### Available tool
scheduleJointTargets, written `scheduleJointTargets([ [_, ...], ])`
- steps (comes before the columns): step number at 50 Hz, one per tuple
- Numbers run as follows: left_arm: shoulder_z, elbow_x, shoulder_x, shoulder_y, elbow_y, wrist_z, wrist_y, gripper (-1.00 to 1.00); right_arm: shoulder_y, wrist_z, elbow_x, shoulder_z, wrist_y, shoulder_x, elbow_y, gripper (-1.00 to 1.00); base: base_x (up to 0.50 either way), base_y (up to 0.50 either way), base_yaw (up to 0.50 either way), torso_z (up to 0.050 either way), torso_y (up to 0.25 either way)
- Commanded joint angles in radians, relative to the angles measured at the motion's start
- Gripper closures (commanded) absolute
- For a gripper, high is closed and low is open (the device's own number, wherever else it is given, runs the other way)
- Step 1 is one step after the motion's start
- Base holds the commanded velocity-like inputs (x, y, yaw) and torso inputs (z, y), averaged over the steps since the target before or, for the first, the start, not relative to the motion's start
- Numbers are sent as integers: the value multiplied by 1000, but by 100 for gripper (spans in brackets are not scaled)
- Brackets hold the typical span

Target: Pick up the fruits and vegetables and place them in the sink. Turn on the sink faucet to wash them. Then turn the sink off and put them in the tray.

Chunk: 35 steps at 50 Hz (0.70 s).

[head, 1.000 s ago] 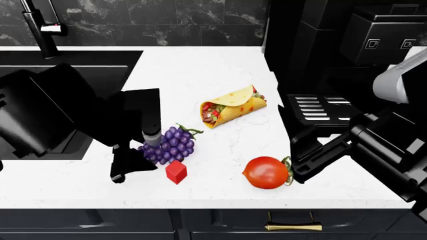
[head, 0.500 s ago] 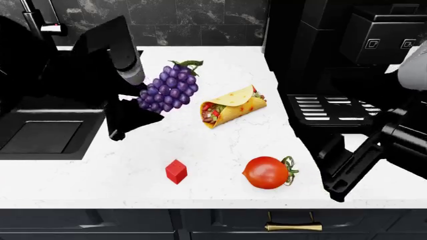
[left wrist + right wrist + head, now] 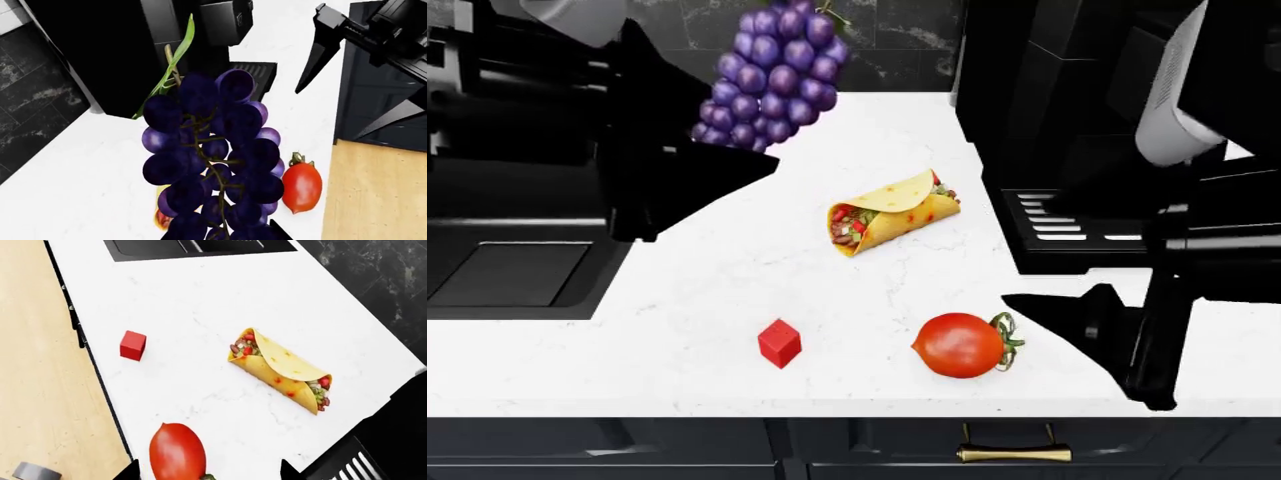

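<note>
Grapes [image 3: 213, 170] fill the left wrist view, a dark purple bunch hanging with its green leaf [image 3: 170, 65] uppermost, so close to the camera that the left gripper must be clamped on them, though just its fingertips show at the bottom edge here. Beyond them lie the white counter [image 3: 73, 185] and the tomato [image 3: 301, 186], with the right gripper [image 3: 347, 95] open above it. A bunch like this looks light and soft, with berries likely to crush or pull off, so a gentle hold round the stem end or upper body seems wisest. In the head view the grapes [image 3: 767, 75] hang high over the counter's back edge, just beside the dark left gripper [image 3: 681, 175] and near the black sink [image 3: 507, 270], which sits well clear for a lowering move. The tortilla wrap [image 3: 892, 212] lies mid-counter, the small red cube [image 3: 779, 343] and tomato [image 3: 961, 344] near the front edge, all apart from one another. The right gripper [image 3: 1121, 350] hangs just beside the tomato, its fingers spread, holding nothing. In the right wrist view the tomato [image 3: 177, 452] sits between the two fingertips near the counter's front edge; smooth, round and probably slippery, it would take best a grip across its middle, with care that it does not roll off that edge. The wrap [image 3: 283, 370] and cube [image 3: 133, 345] leave open marble around it.
</note>
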Motion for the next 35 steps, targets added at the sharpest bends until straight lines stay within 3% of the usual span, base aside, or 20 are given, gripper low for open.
scheduleJointTargets([
  [1,-44,-44,-2,-6,16,-30,-21,100,2,-210,-240,-169,-107,-44,14,-100,0,0,0,0,0],
  [23,-26,-49,-2,-8,6,-20,-9,100,-49,-322,-375,-292,-234,-114,21,-100,0,0,0,0,0],
  [35,-15,-51,-6,-8,5,-19,-7,100,-74,-352,-383,-322,-249,-54,-35,-100,0,0,0,0,1],
])
